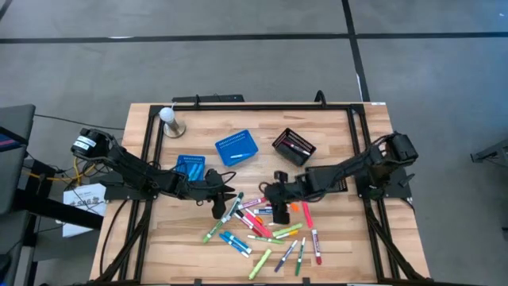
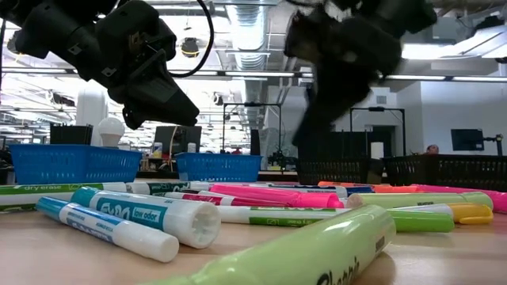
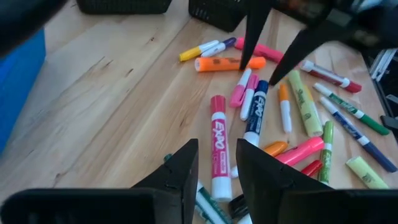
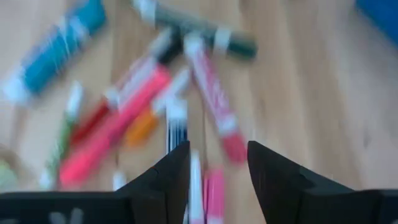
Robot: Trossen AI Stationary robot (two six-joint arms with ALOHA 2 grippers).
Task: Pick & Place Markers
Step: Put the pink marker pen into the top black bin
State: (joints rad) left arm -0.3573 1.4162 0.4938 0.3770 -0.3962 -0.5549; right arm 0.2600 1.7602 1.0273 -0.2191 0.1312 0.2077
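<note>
Dozens of markers: a loose heap of markers (image 1: 266, 226) is spread over the wooden table (image 1: 341, 246), lying toward six o'clock from the table's middle, many crossing or touching.
Left gripper: left gripper (image 1: 220, 208) hangs over the nine o'clock edge of the heap, fingers (image 3: 180, 171) parted with a narrow gap and nothing between them; a red marker (image 3: 217, 146) lies just ahead of the gap.
Blue baskets: two blue plastic baskets, the small one (image 1: 190, 167) beside the left arm and the larger one (image 1: 237, 148) at eleven o'clock of the heap, thin slotted walls.
Right gripper: right gripper (image 1: 278, 200) is over the twelve o'clock edge of the heap, fingers (image 4: 168, 177) apart and holding nothing, pink and red markers right below.
Mesh basket: black mesh basket (image 1: 294, 147) sits at one o'clock of the heap, with markers inside.
Handling: my read is light, stiff plastic barrels, smooth and round, so they will roll and slip; not fragile.
Where to grip: across the barrel near mid-length, jaws square to its axis; pick one at the edge, clear of its neighbours.
Shapes and surfaces: straight capped cylinders with glossy printed labels, on matt, grained, slatted wood with a dark frame around it.
Odd one out: white bulb-like thing (image 1: 167, 117) stands at the far corner by ten o'clock.
</note>
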